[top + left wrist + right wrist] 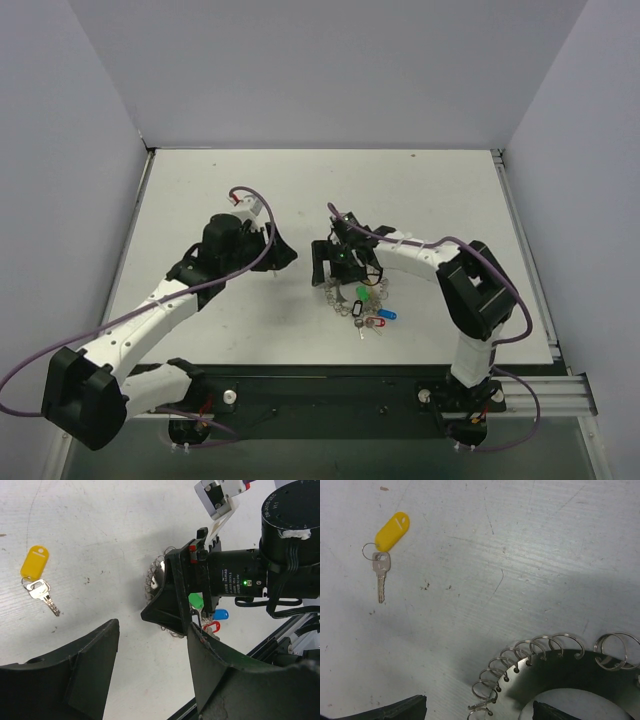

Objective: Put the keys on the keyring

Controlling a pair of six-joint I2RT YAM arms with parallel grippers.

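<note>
Black fingers of the left gripper (152, 650) stand wide apart with nothing between them, only bare table (100, 520). The right gripper (475, 707) also has its jaws parted. They appear to straddle the far left rim of the keyring (545, 662), and I cannot make out any real pinch on it.

The keyring lies flat under the right gripper, a silvery band edged with small wire loops. The green key (196, 601), blue key (220, 614) and red key (212, 626) sit bunched at its near side, just beside the right wrist. Whether they are already threaded on is hidden. The yellow key (35, 562) lies alone on the table, well apart from the ring, tag and blade both flat.

Several things could go wrong from here:
- **Missing the yellow key:** It is thin and lies flush with the surface, so the left fingers may skid over it or push it further off.
- **Lifting the key by its tag:** The blade would then swing, and lining up its small ring with a loop becomes guesswork.
- **Losing the keyring:** With no firm hold on it, a nudge would slide or fold the ring and drag the other keys with it.
- **Arms colliding:** The two grippers are close together, so a careless reach by the left arm could knock the right one.
</note>
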